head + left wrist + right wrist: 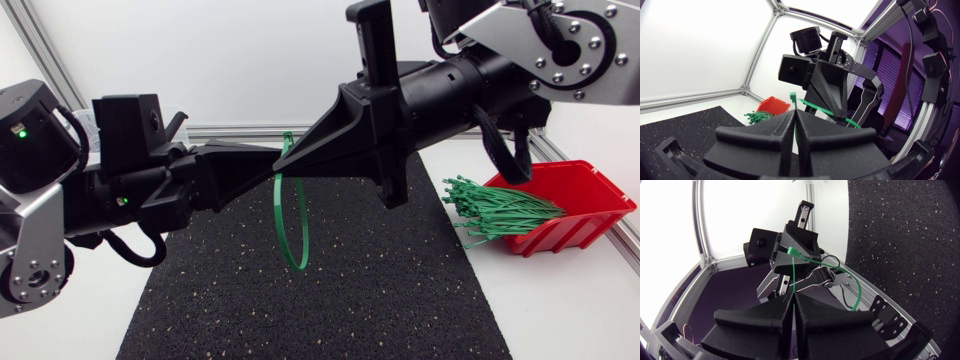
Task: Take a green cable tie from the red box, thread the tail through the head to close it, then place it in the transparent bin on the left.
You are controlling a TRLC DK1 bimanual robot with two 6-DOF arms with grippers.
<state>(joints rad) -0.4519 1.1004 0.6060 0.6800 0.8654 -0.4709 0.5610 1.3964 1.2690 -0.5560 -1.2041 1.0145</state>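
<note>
Left gripper and right gripper are both pinched tight on one tie, in the air well left of the box. Loop hangs free. Likely each clamps an end to line up tail and head.

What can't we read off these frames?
1. Cable tie closure: head view, left pincer and right pincer tips cover it; wrist views don't settle it.
2. Transparent bin: head view, left arm hides part of it.
3. Red box, part: head view, right arm overlaps it.
</note>
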